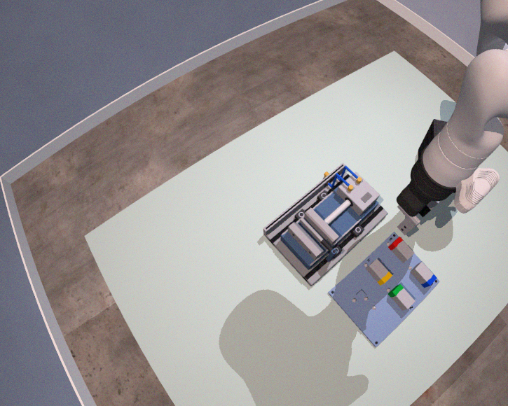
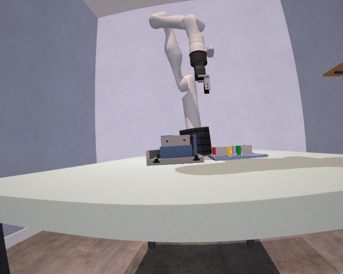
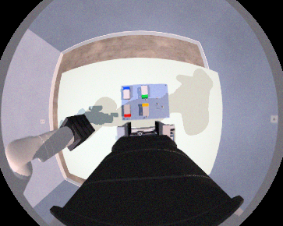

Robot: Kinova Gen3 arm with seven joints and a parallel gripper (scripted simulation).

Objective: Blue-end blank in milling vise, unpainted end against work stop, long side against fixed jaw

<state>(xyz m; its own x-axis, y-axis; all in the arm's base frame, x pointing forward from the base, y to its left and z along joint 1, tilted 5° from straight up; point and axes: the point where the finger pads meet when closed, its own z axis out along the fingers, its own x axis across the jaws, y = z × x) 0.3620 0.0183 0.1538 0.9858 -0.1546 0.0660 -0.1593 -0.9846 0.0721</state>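
Note:
The blank with the blue end (image 1: 424,274) lies on the blue plate (image 1: 383,290) at its right edge; it also shows in the wrist view (image 3: 127,93). The milling vise (image 1: 324,218) stands left of the plate, with nothing between its jaws, and shows in the exterior view (image 2: 173,149). The end block with blue hoses (image 1: 352,187) is at the far end; the fixed jaw (image 1: 305,242) is at the near end. My gripper (image 1: 406,226) (image 2: 206,84) is open and empty, high above the table, near the plate's far corner.
Three other blanks lie on the plate: red end (image 1: 399,248), yellow end (image 1: 380,271), green end (image 1: 401,295). The arm's black base (image 2: 198,140) stands behind the vise. The arm's shadow lies on the mat (image 1: 289,344).

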